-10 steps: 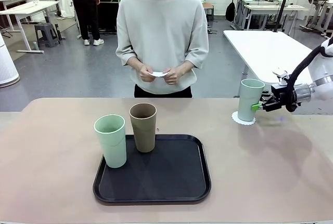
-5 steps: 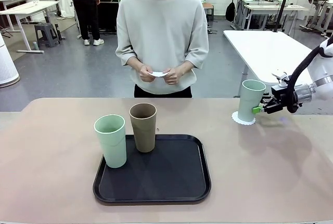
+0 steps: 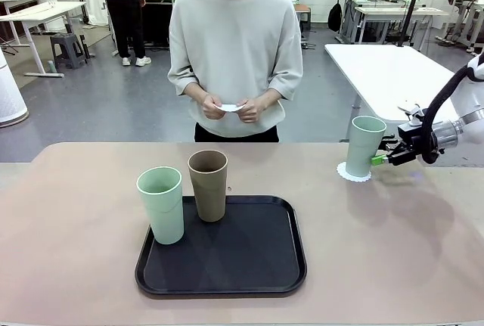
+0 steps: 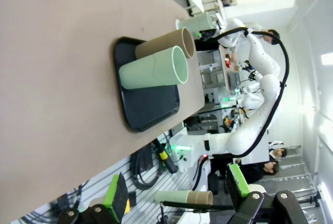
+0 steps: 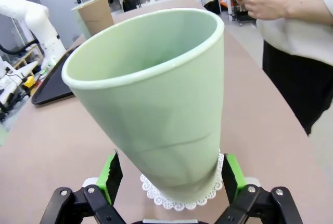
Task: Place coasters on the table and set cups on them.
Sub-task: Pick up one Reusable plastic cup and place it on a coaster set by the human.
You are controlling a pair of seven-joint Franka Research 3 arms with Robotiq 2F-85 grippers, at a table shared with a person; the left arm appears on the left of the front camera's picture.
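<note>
Mint cup upright on doily, 2 o'clock from tray; right hand released, just beside it; left hand released, empty.

Cups matte plastic — coaster lacy paper — tabletop smooth.

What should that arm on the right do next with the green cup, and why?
Probably draw the right gripper straight back off the mint cup. Its jaws stand open, with pads either side of the cup, which sits upright on its coaster. The person holds another coaster, and a second mint cup and a brown cup wait on the black tray.
</note>
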